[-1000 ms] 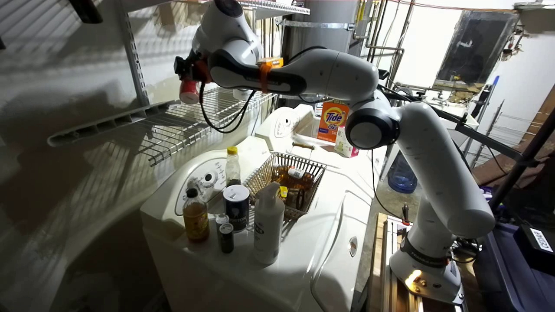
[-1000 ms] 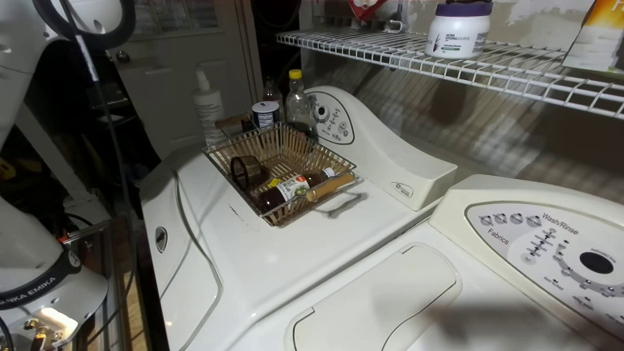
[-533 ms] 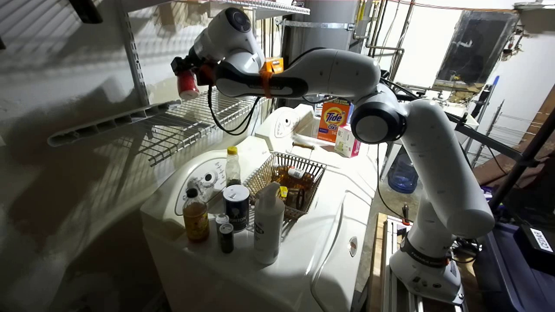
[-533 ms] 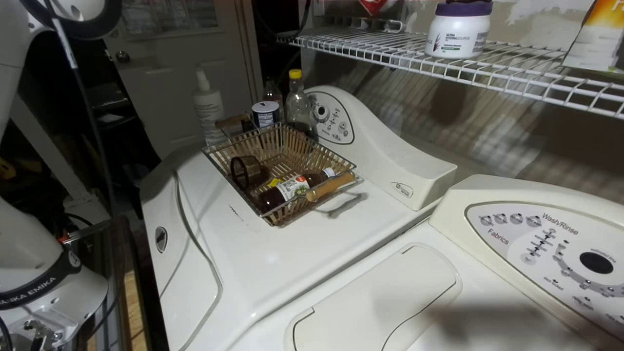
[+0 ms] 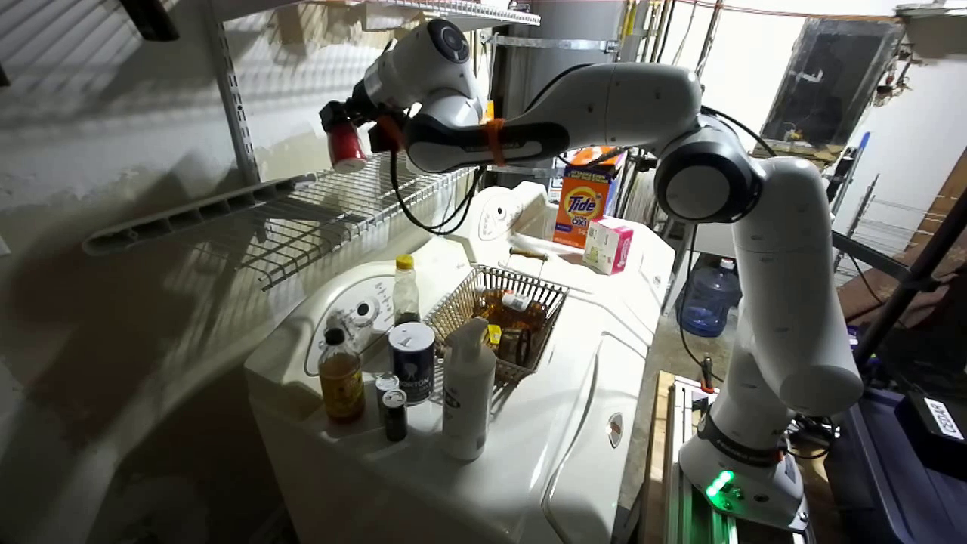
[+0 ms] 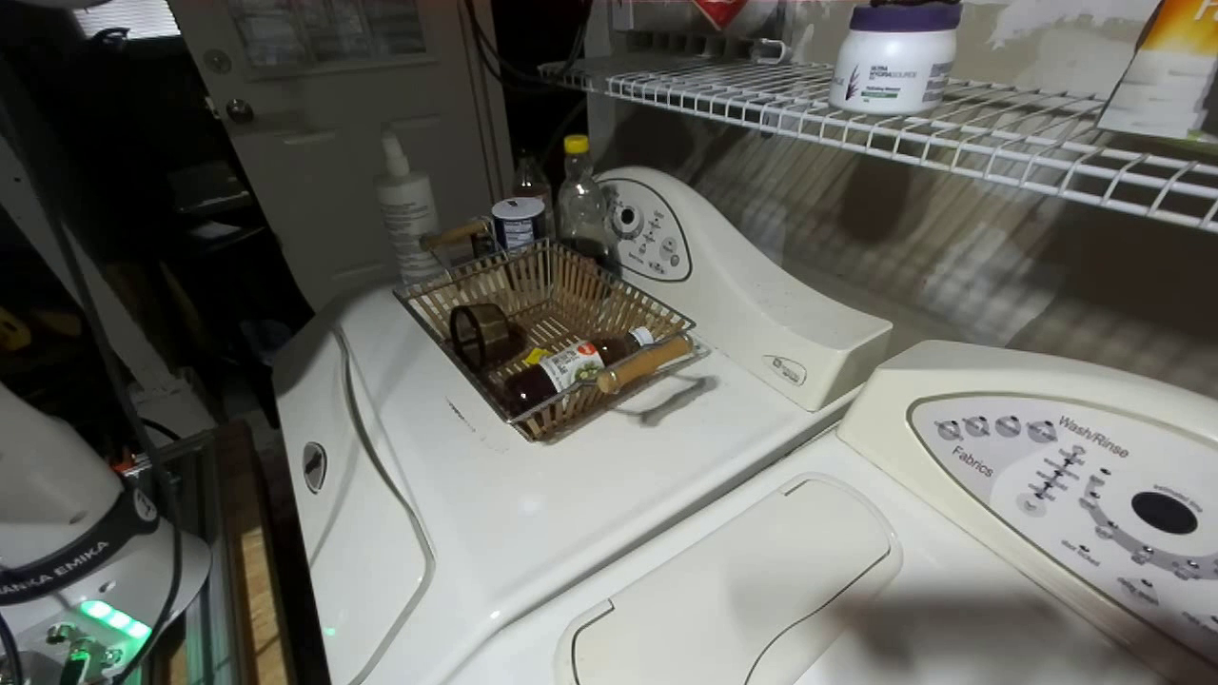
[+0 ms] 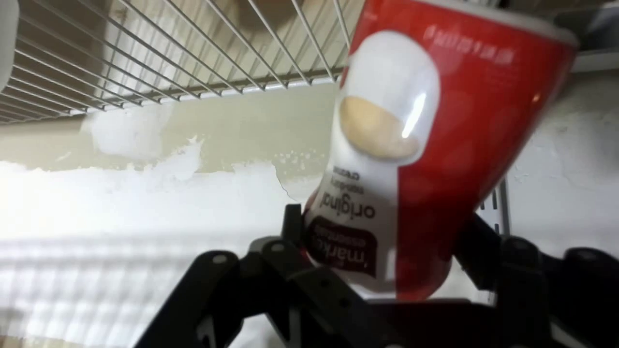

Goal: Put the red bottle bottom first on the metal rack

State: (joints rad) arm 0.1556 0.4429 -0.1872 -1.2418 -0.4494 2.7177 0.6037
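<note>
The red bottle (image 5: 347, 149) hangs in my gripper (image 5: 338, 121), slightly tilted, with its wide base pointing down in an exterior view. In the wrist view the red bottle (image 7: 464, 130) has a white label that reads upside down. My gripper (image 7: 384, 239) is shut around its narrower end. The metal rack (image 5: 291, 253) runs along the wall, and the bottle appears above its far part. I cannot tell the exact gap. The metal rack (image 6: 809, 128) also shows in an exterior view, with a red corner of the bottle (image 6: 720, 9) at the top edge. Rack wires also show in the wrist view.
A white jar with purple lid (image 6: 893, 62) and an orange-white box (image 6: 1166, 76) stand on the rack. Below are white machines with a basket (image 6: 609, 314), a white spray bottle (image 5: 467, 400) and several other bottles. A wall bracket (image 5: 238, 113) rises behind the rack.
In an exterior view the gripper and bottle rise slightly, then shift right, staying above the rack. The elbow moves up and right. The base lights turn green. The bottle stays held.
</note>
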